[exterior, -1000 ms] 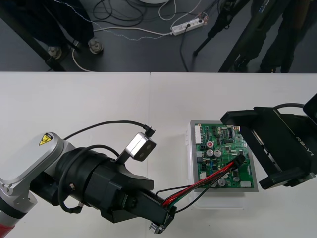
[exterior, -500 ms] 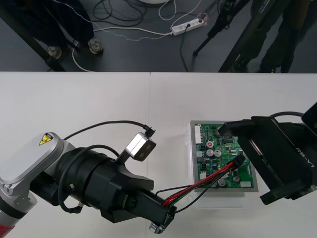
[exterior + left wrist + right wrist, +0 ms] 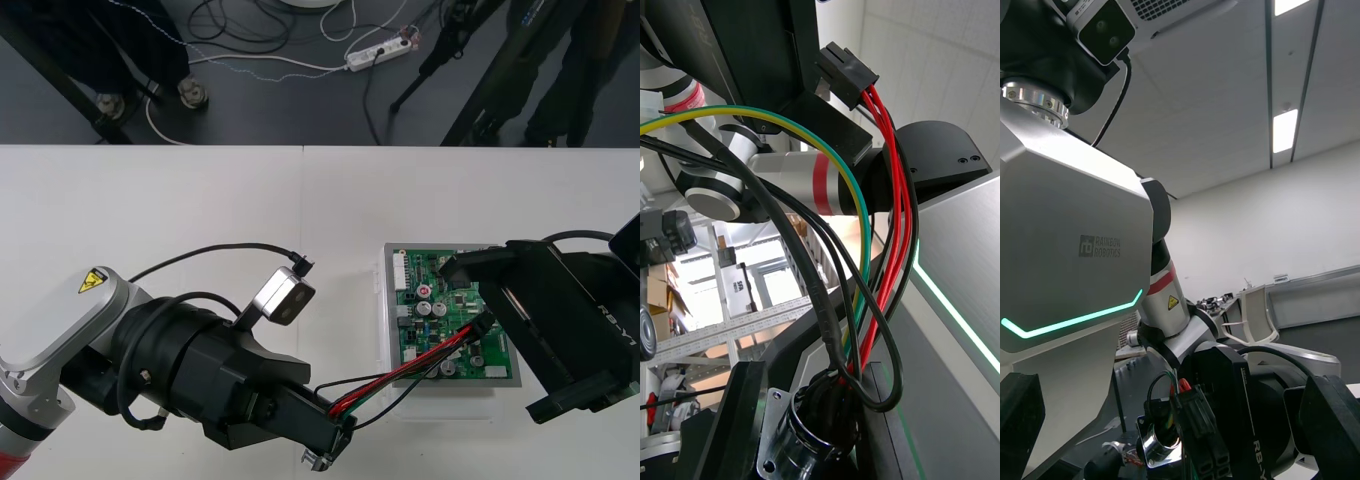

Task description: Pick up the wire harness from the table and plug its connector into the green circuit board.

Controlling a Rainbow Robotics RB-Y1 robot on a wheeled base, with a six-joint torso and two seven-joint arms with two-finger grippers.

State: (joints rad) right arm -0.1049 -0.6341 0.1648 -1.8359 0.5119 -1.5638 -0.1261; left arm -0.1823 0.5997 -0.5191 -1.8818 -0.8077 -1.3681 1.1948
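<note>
The left gripper (image 3: 328, 440), well above the near edge of the table (image 3: 200, 210), pinched the wire harness (image 3: 380, 385) by its round metal socket (image 3: 816, 439), the flange caught between the fingers. From there the red, black and green wires (image 3: 880, 187) ran rightward across the green circuit board (image 3: 440, 300) on its white base (image 3: 385, 345). The small black plug (image 3: 486, 321) hung over the board's right side, its mating face bare. Just beside it was the right gripper (image 3: 505, 335), whose fingers (image 3: 1334, 427) stood spread wide.
</note>
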